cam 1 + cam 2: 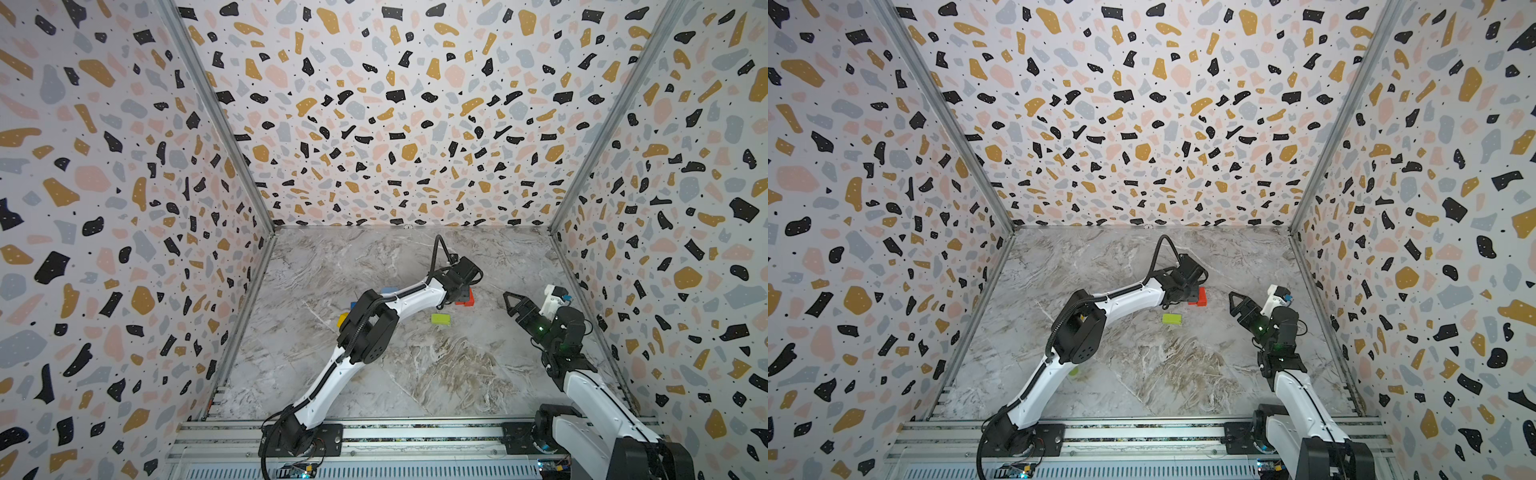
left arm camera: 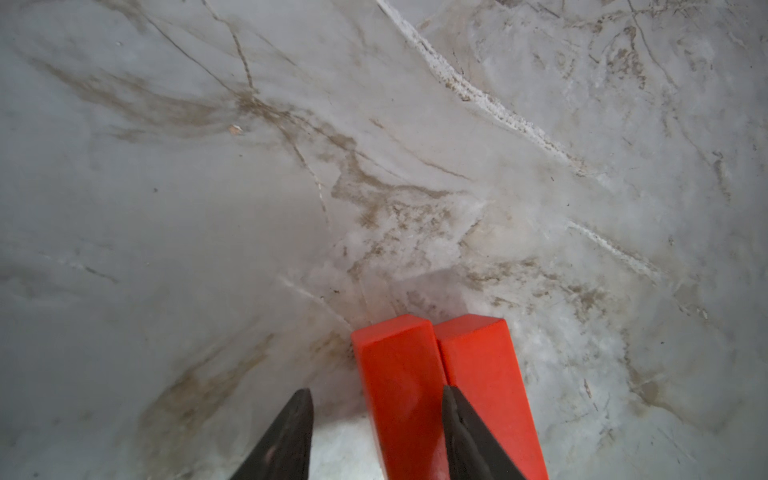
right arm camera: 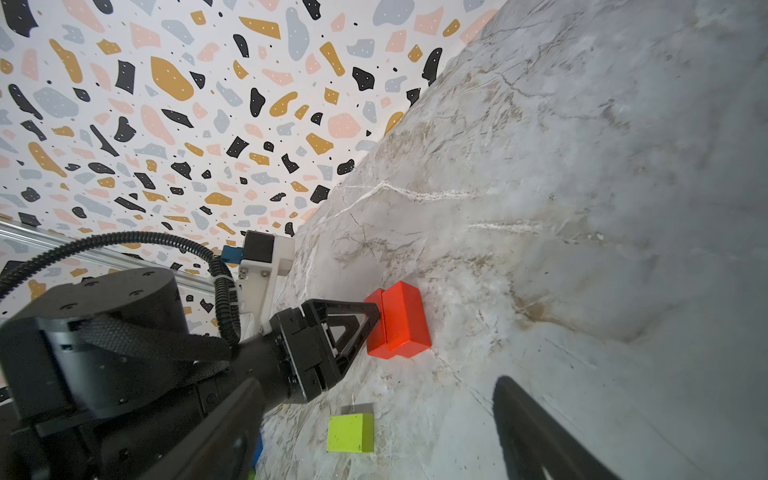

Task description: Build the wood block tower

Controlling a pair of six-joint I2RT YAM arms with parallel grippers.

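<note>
Where the left jaws point, two red bars [image 1: 467, 300] lie side by side on the marbled tabletop [image 1: 415, 374].
Left wrist view: left jaws half open around one smooth bar, with a gap on one side. Right wrist view: right jaws wide, empty; boxy lime block [image 3: 349, 432] nearby.

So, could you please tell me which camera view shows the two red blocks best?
The right wrist view: both red blocks show nearly whole, side by side. The left wrist view crops them at the left gripper; in both top views that gripper partly hides them.
</note>
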